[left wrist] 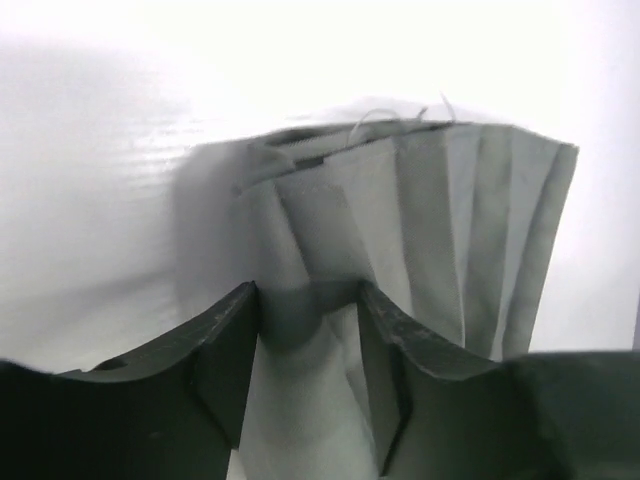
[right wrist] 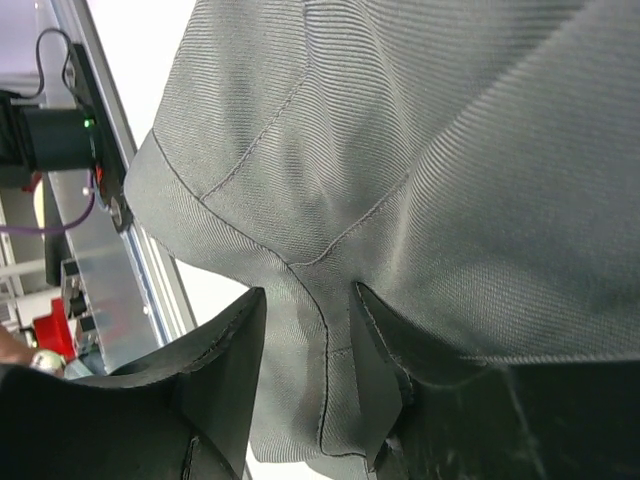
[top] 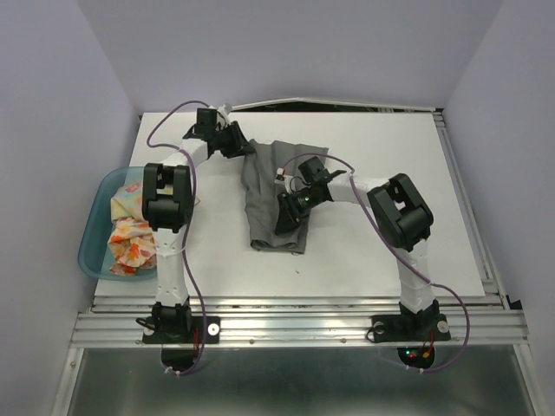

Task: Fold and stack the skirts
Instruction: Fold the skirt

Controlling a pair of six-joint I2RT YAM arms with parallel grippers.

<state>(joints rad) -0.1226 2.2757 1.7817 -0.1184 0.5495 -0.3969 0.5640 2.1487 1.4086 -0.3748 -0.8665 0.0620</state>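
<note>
The dark grey skirt lies in the middle of the white table, long side running near to far. My left gripper is at its far left corner, jaws closing on a bunched fold of the pleated grey cloth. My right gripper is on the skirt's right side near the near end, jaws part open over a seamed grey hem. The pastel floral skirt and the white skirt with orange-red flowers lie crumpled in the basin at the left.
The translucent blue basin sits at the table's left edge, beside the left arm. A metal rail runs along the near edge. Walls stand close on the left, right and back.
</note>
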